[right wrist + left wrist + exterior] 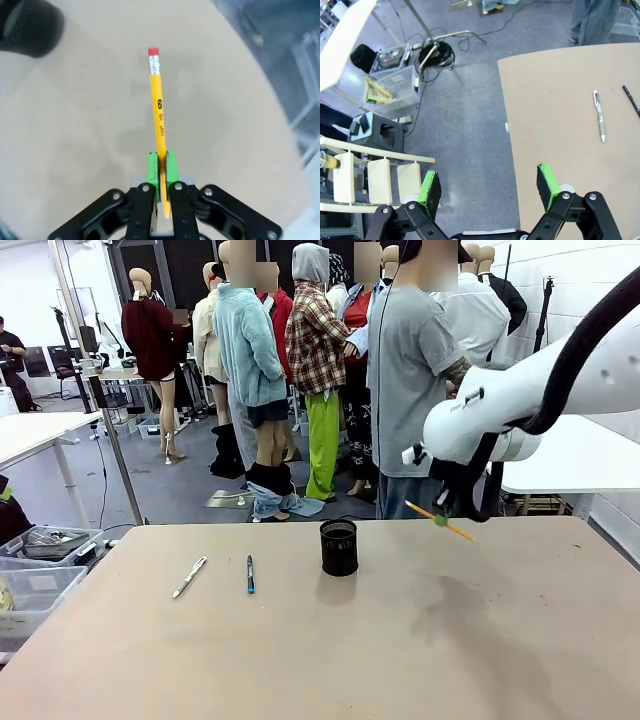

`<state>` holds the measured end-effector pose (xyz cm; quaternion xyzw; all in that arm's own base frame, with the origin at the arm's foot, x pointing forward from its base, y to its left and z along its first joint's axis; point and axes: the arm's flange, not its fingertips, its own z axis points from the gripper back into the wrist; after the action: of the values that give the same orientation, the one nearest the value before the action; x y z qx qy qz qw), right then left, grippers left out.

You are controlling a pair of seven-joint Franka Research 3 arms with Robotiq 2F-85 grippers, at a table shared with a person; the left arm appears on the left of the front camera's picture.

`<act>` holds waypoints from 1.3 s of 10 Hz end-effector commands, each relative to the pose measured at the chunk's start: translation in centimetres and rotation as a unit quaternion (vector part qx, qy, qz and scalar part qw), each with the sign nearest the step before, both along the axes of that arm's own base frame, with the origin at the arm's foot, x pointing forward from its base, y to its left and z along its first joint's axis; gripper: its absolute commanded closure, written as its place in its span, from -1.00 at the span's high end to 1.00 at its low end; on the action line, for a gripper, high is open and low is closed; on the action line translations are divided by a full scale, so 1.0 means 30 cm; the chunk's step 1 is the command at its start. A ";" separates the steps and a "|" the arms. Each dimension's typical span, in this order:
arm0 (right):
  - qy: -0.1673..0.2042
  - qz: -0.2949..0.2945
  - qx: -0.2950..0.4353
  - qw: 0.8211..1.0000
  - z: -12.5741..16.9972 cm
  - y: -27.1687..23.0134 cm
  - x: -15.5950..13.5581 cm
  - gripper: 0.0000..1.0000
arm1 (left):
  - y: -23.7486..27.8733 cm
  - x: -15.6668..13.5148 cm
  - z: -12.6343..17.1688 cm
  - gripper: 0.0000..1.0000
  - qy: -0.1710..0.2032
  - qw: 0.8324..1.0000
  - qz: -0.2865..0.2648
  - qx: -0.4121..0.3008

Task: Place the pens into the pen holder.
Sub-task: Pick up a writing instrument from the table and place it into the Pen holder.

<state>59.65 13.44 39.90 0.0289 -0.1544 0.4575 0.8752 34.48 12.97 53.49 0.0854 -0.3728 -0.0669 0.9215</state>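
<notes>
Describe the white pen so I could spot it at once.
Start at the tan table. Left of the black mesh cup lie two pens. The white pen is the farther left, pale and silvery, while the dark pen beside it has a blue end.

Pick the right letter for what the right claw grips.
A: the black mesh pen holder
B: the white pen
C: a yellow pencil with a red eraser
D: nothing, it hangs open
C: the right wrist view shows the right claw with its green pads closed on the yellow pencil, while the white pen lies on the table and the pen holder stands apart from it.
</notes>
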 end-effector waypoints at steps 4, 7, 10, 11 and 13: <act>-0.125 0.230 0.266 0.928 0.110 0.121 -0.070 -1.00 | 0.006 -0.002 0.000 1.00 0.000 1.000 0.000 0.002; -0.130 0.272 0.332 0.894 0.127 0.212 -0.050 -1.00 | 0.006 -0.002 0.000 1.00 0.000 1.000 0.000 0.002; -0.099 0.299 0.338 0.887 0.080 0.320 0.027 -1.00 | 0.006 -0.002 0.000 1.00 0.000 1.000 0.000 0.002; -0.091 0.302 0.345 0.884 0.061 0.342 0.049 -1.00 | 0.006 -0.002 0.000 1.00 0.000 1.000 0.000 0.002; -0.084 0.310 0.353 0.879 0.029 0.375 0.080 -1.00 | 0.006 -0.002 0.000 1.00 0.000 1.000 0.000 0.002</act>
<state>60.74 24.43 40.28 0.3345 -0.3715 0.6196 0.6052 34.48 12.97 53.49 0.0854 -0.3729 -0.0669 0.9215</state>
